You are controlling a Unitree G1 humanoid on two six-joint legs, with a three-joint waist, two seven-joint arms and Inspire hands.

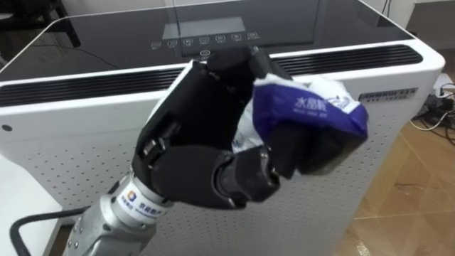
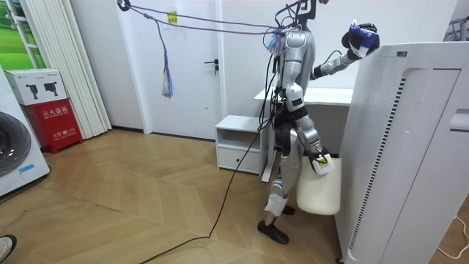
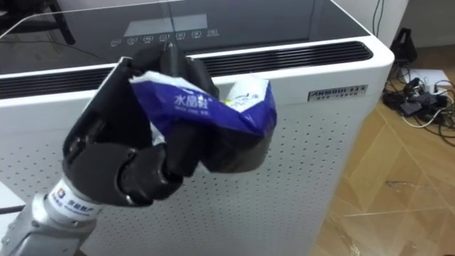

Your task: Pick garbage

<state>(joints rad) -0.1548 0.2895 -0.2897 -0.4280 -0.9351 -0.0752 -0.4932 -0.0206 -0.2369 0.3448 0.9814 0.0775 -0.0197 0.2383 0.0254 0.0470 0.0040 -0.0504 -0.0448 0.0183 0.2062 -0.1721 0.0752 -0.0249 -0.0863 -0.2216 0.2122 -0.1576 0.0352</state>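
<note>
Left hand [image 1: 192, 135] curled tight around crumpled blue-white wrapper [image 1: 313, 107], white air purifier [image 1: 398, 99] just behind it, right hand [image 2: 316, 156] low by white bin [image 2: 319, 192]

blue-white wrapper [image 1: 313, 107], perforated white appliance [image 1: 398, 142]

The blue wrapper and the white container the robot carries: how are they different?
The blue wrapper is crumpled, blue and white; the white container is plain white and smooth. The wrapper is small enough to fit in the left hand; the container is far bigger. The wrapper is held high by the white machine; the container hangs low by the leg, at the right hand. The robot carries both.
</note>
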